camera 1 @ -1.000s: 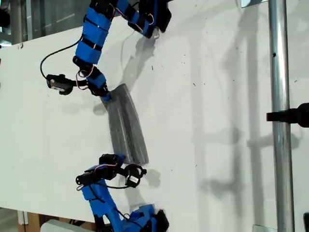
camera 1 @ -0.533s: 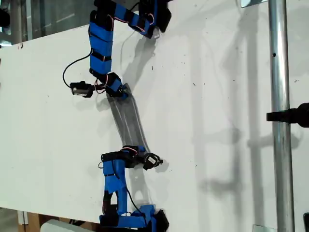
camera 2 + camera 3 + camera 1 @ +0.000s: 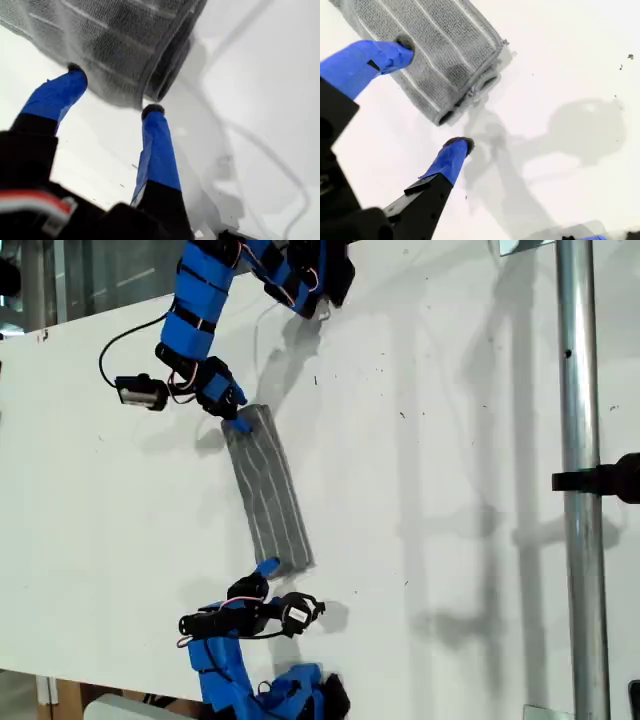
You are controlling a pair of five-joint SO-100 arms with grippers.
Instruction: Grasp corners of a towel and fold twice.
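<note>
Both arms have let go: my first end effector (image 3: 110, 95) and my second end effector (image 3: 432, 95) hang spread, empty. One towel (image 3: 270, 495), folded into a narrow strip, lies flat on the white desk (image 3: 450, 440) between two arms.

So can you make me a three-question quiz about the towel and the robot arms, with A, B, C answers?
1. Where does the towel lie?
A. between the two arms
B. on the metal pole
C. hanging off the table

2. What colour is the towel?
A. red
B. grey with pale stripes
C. yellow

3. What are the pincers doing?
A. both open, holding nothing
B. both clamped on the towel
C. one lifting the towel

Answers: 1 A, one arm sits at each end. 2 B, both wrist views show it. 3 A, my first pincer and my second pincer gape at the towel's edges.
</note>
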